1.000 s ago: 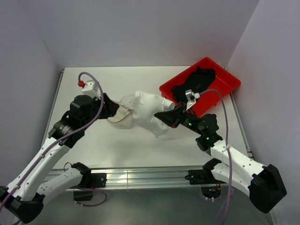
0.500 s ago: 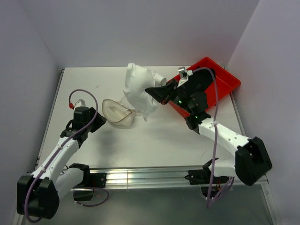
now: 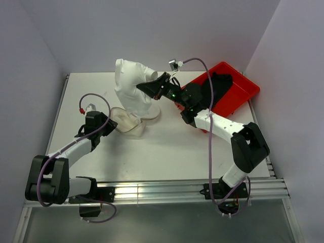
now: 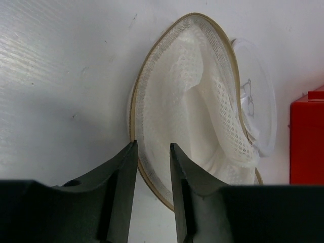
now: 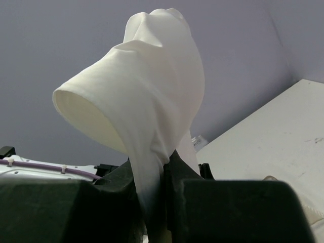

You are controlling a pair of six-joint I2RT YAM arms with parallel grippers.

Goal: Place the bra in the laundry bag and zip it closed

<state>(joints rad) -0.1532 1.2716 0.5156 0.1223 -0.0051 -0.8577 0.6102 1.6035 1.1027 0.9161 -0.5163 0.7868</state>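
I have raised the bra [image 3: 129, 88], clamped in the right gripper [image 3: 148, 87], to upper centre. The left gripper [image 4: 152, 148], jaws apart, has narrowed astride the laundry bag [image 3: 126, 121] rim, centre-left; I judge insertion comes next.

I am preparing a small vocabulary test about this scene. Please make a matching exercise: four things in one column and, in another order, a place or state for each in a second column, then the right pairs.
Things
1. white bra
2. laundry bag
3. red tray
4. left claw

Places or states
A. at the far right of the table, with dark clothes in it
B. lying open on the table
C. low at the bag's rim, jaws apart
D. held up, pinched by the right claw

Pairs: 1-D, 2-B, 3-A, 4-C
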